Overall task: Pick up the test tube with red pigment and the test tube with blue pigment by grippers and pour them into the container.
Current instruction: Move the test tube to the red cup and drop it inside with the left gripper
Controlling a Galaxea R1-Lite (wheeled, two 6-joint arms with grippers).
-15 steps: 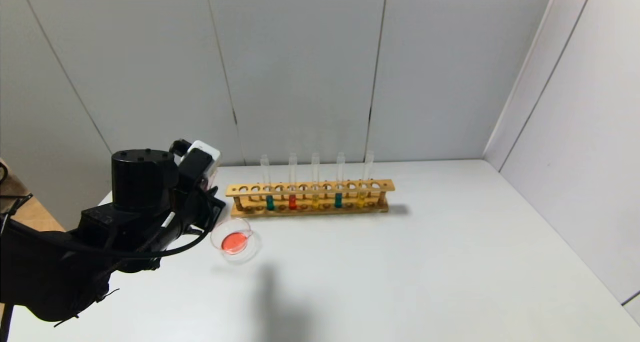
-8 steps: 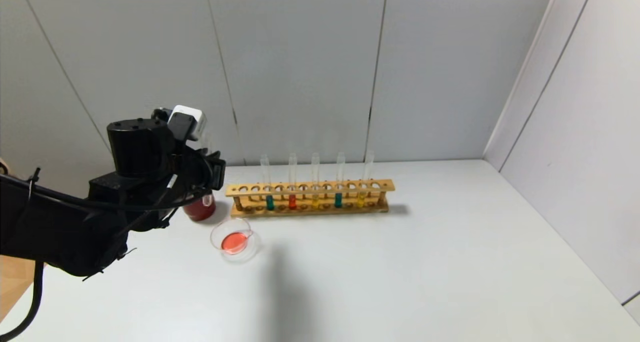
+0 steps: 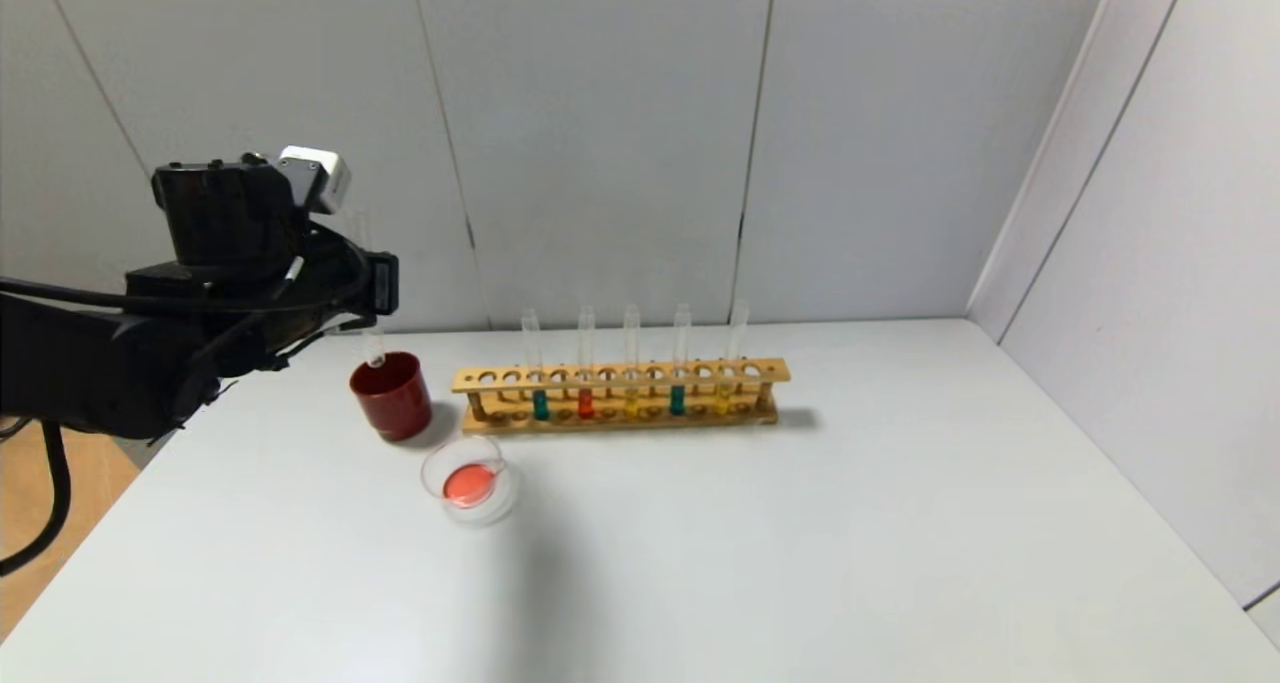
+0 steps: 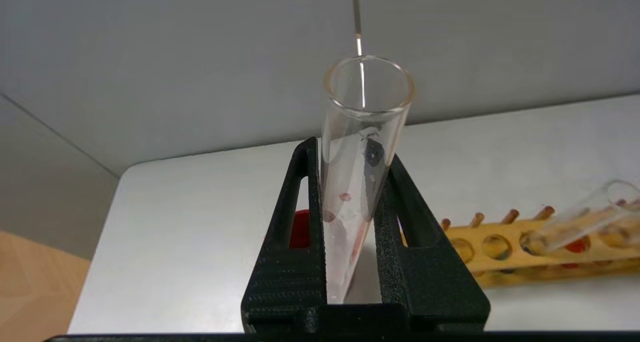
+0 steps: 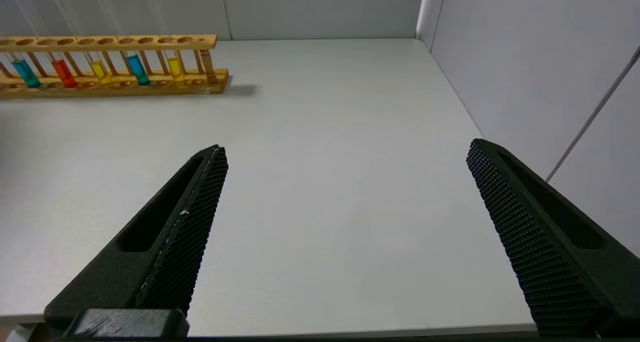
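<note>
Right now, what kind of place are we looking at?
Probably a lab-style test bench: a wooden test tube rack of coloured tubes, a glass dish of red liquid and a red cup on a white table, enclosed by plain grey panels. The left gripper holds an emptied tube.

My work surface is a white table (image 3: 850, 523). Resting directly on it: a wooden tube rack (image 3: 620, 395) toward the rear, a dark red cup (image 3: 391, 395) just beside the rack's left end, and the container (image 3: 470, 479), a clear glass dish with red liquid, in front of the cup.
</note>
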